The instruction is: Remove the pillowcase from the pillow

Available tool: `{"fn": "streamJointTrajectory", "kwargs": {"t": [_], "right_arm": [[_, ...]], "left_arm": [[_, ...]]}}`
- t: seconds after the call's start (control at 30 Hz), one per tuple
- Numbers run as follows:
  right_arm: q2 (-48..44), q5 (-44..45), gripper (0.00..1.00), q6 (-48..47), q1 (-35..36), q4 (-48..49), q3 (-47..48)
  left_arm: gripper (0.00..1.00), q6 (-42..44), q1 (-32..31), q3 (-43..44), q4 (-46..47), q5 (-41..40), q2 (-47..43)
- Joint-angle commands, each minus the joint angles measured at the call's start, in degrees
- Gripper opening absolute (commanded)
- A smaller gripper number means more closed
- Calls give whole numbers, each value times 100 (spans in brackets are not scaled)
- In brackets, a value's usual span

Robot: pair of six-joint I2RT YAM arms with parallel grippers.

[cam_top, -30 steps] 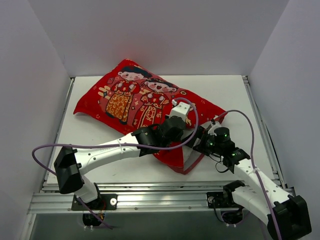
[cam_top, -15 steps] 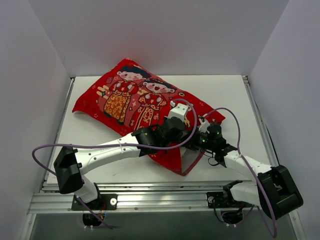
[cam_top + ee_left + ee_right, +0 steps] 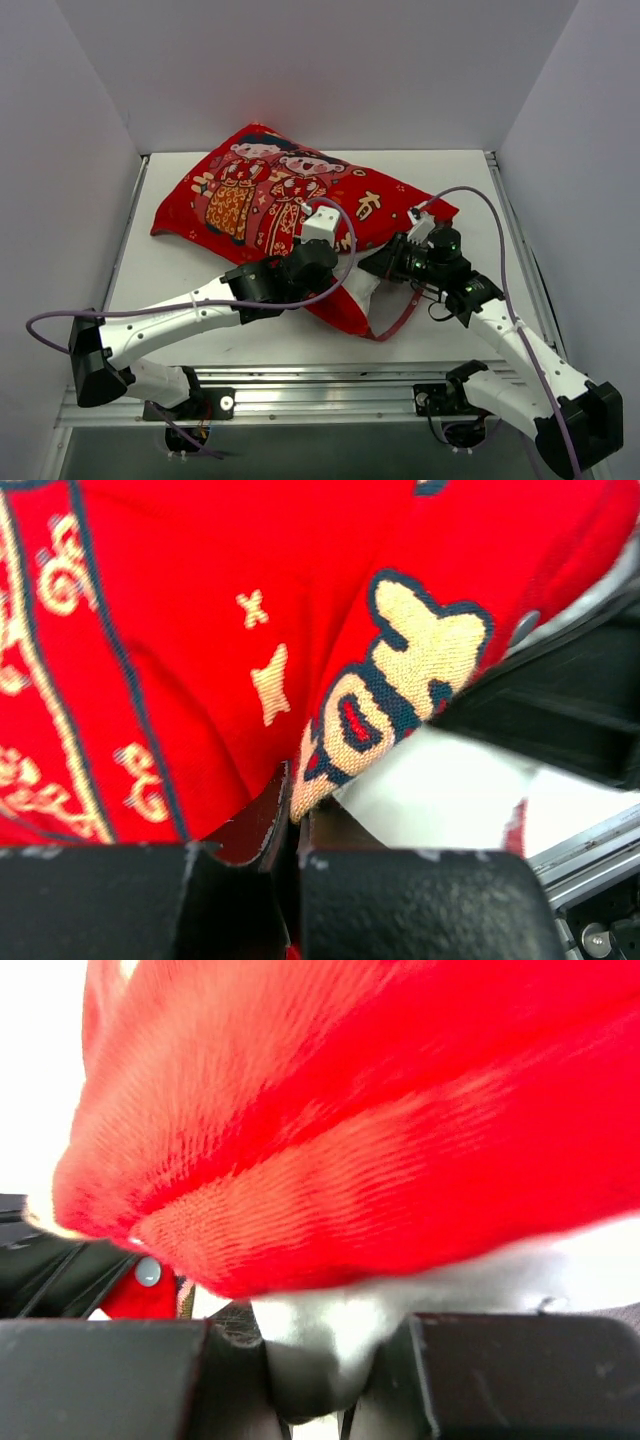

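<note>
Pillowcase [image 3: 270, 200] lies diagonally from 10 to 4 o'clock on the table [image 3: 450, 175]. Left gripper [image 3: 295, 825] pinches its red hem; right gripper [image 3: 315, 1360] pinches white pillow [image 3: 320, 1330]. Soft, limp cloth: grip hem edges, not mid-panel.

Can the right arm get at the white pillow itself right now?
Probably yes. The right gripper sits at the pillowcase mouth, where the pillow shows bare. In the right wrist view its fingers pinch something pale under the red edge.
</note>
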Motion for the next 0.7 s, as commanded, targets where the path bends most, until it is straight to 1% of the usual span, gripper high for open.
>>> {"fn": "streamJointTrajectory", "kwargs": {"t": [0.0,0.07,0.1,0.27,0.33,0.43,0.5,0.57,0.6,0.67], "right_arm": [[-337,657,0,-426,-140,255,1043],[-250,833,0,-671,-184,-157,1350],[-206,938,0,-725,-210,-229,1604],[136,1079,0,-822,-263,-423,2063],[199,1106,0,-858,-289,-476,2212],[252,1045,0,-831,-316,-511,2362],[269,966,0,-788,-325,-511,2433],[304,887,0,-709,-334,-485,2547],[322,773,0,-665,-334,-485,2582],[348,658,0,-585,-333,-502,2670]], "left_arm": [[2,-105,25,-226,-832,-336,-337],[2,-166,17,-375,-912,-319,-513],[2,-192,17,-419,-999,-292,-574],[2,-430,17,-797,-1272,-169,-987],[2,-596,25,-946,-1527,-318,-1189],[2,-868,113,-1263,-1896,-827,-1348],[2,-1027,306,-1569,-1845,-1125,-1331],[3,-1273,569,-1711,-1687,-1153,-1199],[3,-1352,849,-1773,-1495,-1214,-1129],[3,-1589,1105,-1852,-1327,-1547,-927]]}}
